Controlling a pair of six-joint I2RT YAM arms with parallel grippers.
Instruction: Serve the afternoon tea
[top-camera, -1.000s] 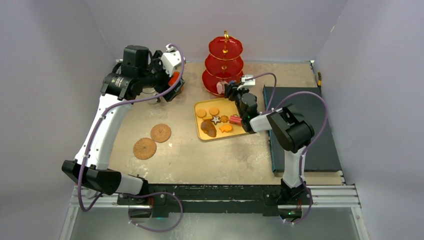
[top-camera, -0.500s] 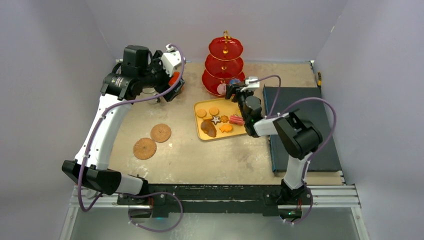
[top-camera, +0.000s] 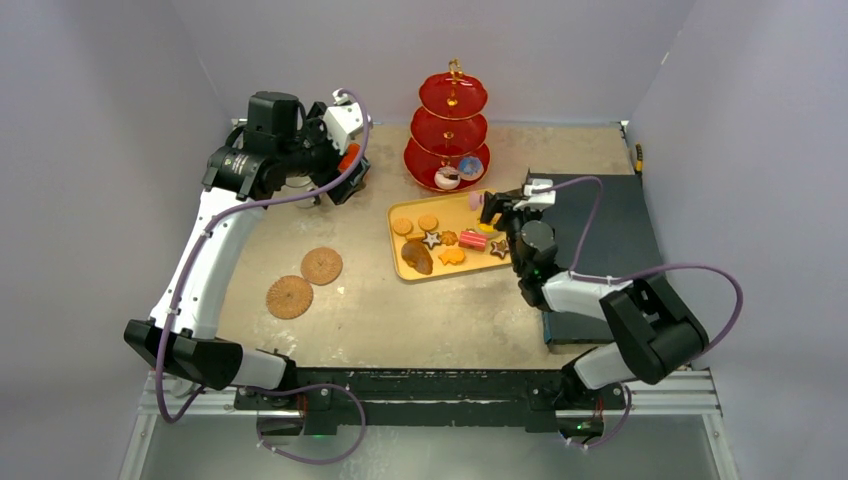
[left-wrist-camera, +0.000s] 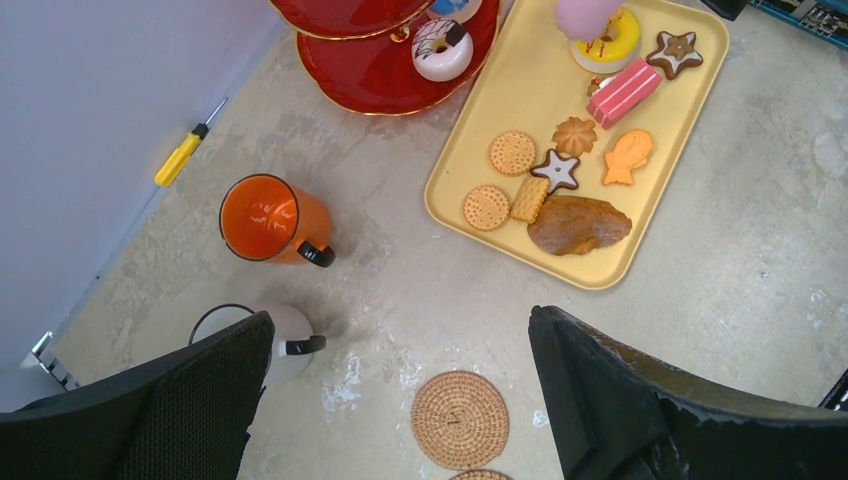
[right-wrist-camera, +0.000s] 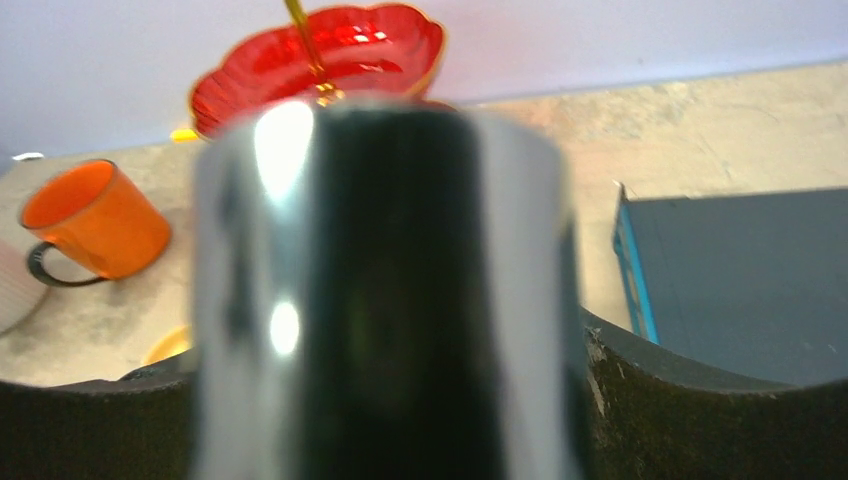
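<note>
The red three-tier stand (top-camera: 452, 120) stands at the back, with a white-iced donut (top-camera: 447, 178) and a blue one (top-camera: 470, 167) on its bottom tier. In front lies the yellow tray (top-camera: 455, 212) with biscuits (top-camera: 402, 226), a star (top-camera: 431, 240), a croissant (top-camera: 418, 258) and a pink wafer (top-camera: 472, 239). My right gripper (top-camera: 500, 206) hovers over the tray's right end, shut on shiny metal tongs (right-wrist-camera: 385, 300) whose pink tip (left-wrist-camera: 585, 15) sits over a yellow donut (left-wrist-camera: 612, 38). My left gripper (left-wrist-camera: 400, 320) hangs open above the orange mug (left-wrist-camera: 262, 218) and white mug (left-wrist-camera: 285, 340). Two coasters (top-camera: 321, 265) (top-camera: 289, 297) lie at the left.
A dark blue board (top-camera: 600, 250) covers the table's right side, just right of the tray. A yellow-handled screwdriver (left-wrist-camera: 182, 157) lies by the back wall, behind the orange mug. Walls close in on three sides.
My right arm has drawn back from the stand's bottom tier to the tray's right end, and the blue donut now shows on that tier. The left arm has not moved.
</note>
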